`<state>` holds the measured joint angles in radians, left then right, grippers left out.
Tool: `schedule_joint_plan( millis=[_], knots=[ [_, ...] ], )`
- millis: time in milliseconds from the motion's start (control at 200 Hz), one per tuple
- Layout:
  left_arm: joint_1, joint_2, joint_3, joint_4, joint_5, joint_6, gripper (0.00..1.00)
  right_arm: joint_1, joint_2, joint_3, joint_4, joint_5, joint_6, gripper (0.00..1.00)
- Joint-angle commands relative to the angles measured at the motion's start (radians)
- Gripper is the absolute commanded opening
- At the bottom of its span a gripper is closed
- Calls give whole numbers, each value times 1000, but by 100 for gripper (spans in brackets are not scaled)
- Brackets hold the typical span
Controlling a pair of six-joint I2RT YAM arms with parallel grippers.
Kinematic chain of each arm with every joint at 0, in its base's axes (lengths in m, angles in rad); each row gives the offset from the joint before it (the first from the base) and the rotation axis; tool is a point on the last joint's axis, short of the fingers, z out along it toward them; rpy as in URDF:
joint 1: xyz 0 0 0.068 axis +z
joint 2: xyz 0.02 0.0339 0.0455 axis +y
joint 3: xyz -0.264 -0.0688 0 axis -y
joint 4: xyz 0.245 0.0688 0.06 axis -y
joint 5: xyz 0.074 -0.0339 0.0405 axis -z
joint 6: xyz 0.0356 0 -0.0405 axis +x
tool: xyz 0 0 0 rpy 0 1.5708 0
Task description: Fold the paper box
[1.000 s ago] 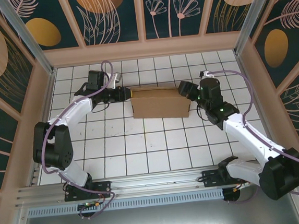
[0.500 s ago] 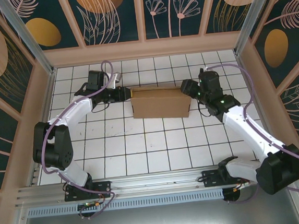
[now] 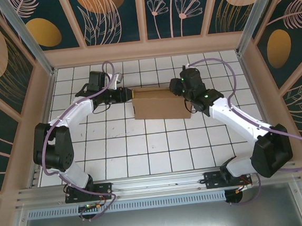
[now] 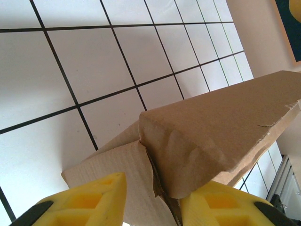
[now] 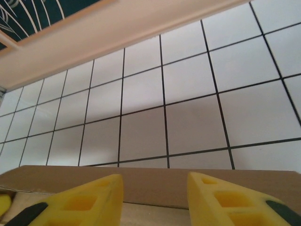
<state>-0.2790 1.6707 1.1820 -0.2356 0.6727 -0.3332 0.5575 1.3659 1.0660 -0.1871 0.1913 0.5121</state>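
From above, my left gripper (image 3: 130, 95) meets the left end of the one box (image 3: 161, 106), and my right gripper (image 3: 179, 88) hangs over its far right corner, but that view hides how wide either pair stands. My left wrist camera settles it for that side. Two yellow fingers (image 4: 89, 200) are closed partway on a crumpled end flap (image 4: 127, 174), and cardboard fills the gap between them. The box's long body runs away beyond my fingertips over the tiles (image 4: 70, 70). My right wrist camera shows two more yellow fingers (image 5: 77, 200) standing apart with nothing pinched. The box wall (image 5: 155, 186) runs crosswise just beyond the tips, and the white tiles past it reach a tan rim (image 5: 94, 37). Count: one box, two grippers, four fingers.
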Motion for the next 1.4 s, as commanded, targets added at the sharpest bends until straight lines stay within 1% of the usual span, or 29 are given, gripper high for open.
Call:
schedule_joint_plan(
  millis=[0,175,360,515,706,881,1006,1171,1396],
  knots=[
    [-11,20,-36,-64,-13,18,34,5,15,-44,73,14,33,39],
    [-11,21,-26,-67,-8,14,34,5,22,-112,95,0,76,37],
    [-12,14,-19,-62,4,9,34,5,25,-228,170,-5,122,33],
    [-11,3,-23,-68,-1,11,34,2,38,-259,168,2,145,33],
    [-12,-12,-33,-61,-9,10,34,1,30,-266,163,20,146,32],
    [-12,-13,-43,-54,-10,8,34,2,5,-281,196,-13,124,33],
    [-17,-19,-66,-47,-17,7,33,2,-14,-291,203,-6,111,32],
    [-22,-49,-90,-14,-33,-10,35,3,-13,-350,240,4,112,32],
    [-26,-80,-116,-6,-28,-7,39,5,-58,-430,273,28,116,32]
  ],
)
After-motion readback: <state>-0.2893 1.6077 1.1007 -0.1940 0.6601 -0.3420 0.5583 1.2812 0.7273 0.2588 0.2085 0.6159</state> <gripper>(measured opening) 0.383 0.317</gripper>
